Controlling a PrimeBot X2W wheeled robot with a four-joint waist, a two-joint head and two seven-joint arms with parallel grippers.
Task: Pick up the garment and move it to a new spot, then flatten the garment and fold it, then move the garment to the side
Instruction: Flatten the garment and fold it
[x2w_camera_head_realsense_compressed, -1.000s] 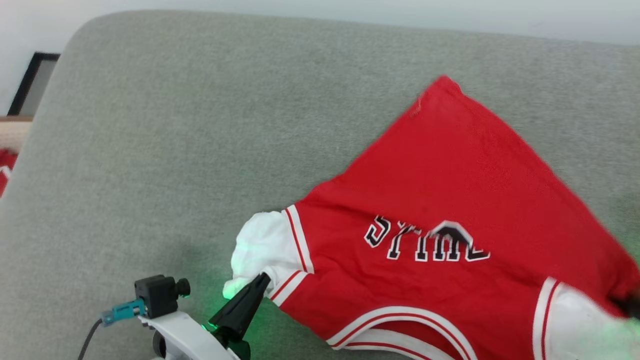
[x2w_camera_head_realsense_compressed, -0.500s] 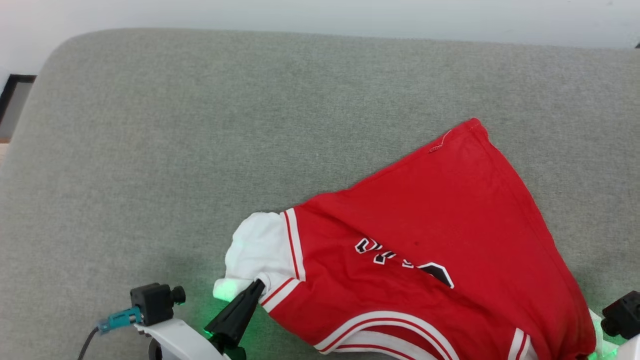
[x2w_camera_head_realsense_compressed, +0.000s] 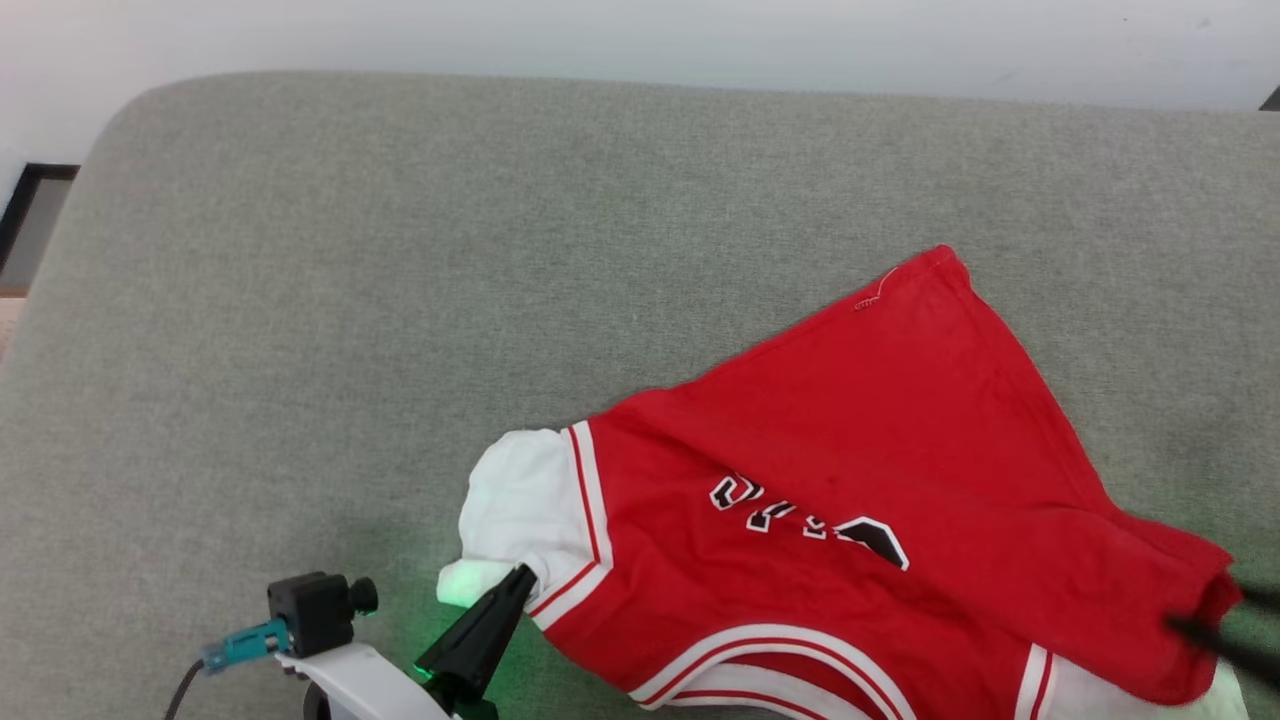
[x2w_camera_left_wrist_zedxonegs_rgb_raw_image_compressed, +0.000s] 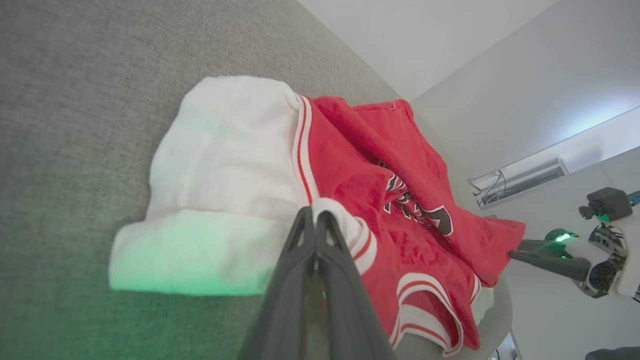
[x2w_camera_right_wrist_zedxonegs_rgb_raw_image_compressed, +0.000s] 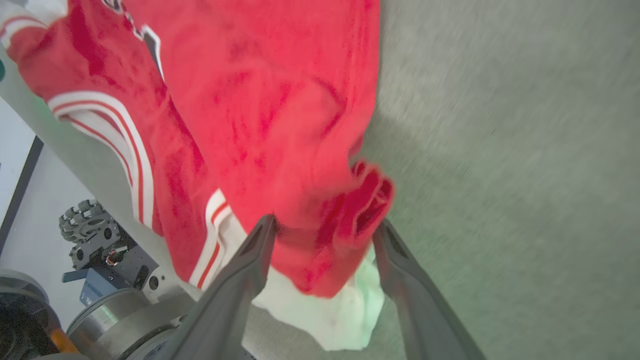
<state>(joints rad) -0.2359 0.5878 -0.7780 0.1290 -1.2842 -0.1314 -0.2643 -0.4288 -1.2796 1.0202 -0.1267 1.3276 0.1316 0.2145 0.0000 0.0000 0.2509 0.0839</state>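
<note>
Shirt (x2w_camera_head_realsense_compressed: 880, 450), red with white sleeves, lies rumpled on a grey cushion (x2w_camera_head_realsense_compressed: 400, 300) in the head view, toward 4 o'clock. One red corner points to 1 o'clock, and striped red-and-white trim curves along the bottom edge near 5 o'clock. The black-and-white chest letters are upside down and partly lost in a crease. The left gripper (x2w_camera_head_realsense_compressed: 520, 578) rises from 7 o'clock with its fingers pressed together on the striped cuff of the near sleeve (x2w_camera_head_realsense_compressed: 520, 500). The right gripper (x2w_camera_head_realsense_compressed: 1210, 610), blurred, enters at 4 o'clock with its fingers apart around a bunched red fold.

In the left wrist view, the left gripper (x2w_camera_left_wrist_zedxonegs_rgb_raw_image_compressed: 313, 214) reaches up from 6 o'clock. Its fingers are closed and the cuff's striped edge is pinched at the tips. The sleeve (x2w_camera_left_wrist_zedxonegs_rgb_raw_image_compressed: 225, 160) spreads toward 10 o'clock, its lower part lit green. The shirt (x2w_camera_left_wrist_zedxonegs_rgb_raw_image_compressed: 350, 165) runs on toward 3 o'clock, where the right gripper (x2w_camera_left_wrist_zedxonegs_rgb_raw_image_compressed: 517, 250) meets its far fold with fingers parted.

In the right wrist view, the right gripper (x2w_camera_right_wrist_zedxonegs_rgb_raw_image_compressed: 325, 225) rises from 6 o'clock with its fingers wide apart. A lump of red and white cloth sits between them, not squeezed. The shirt (x2w_camera_right_wrist_zedxonegs_rgb_raw_image_compressed: 275, 100) spreads from 12 round to 9 o'clock. The cushion (x2w_camera_right_wrist_zedxonegs_rgb_raw_image_compressed: 500, 150) lies at 3 o'clock, and the robot's base (x2w_camera_right_wrist_zedxonegs_rgb_raw_image_compressed: 95, 240) shows at 8 o'clock.
</note>
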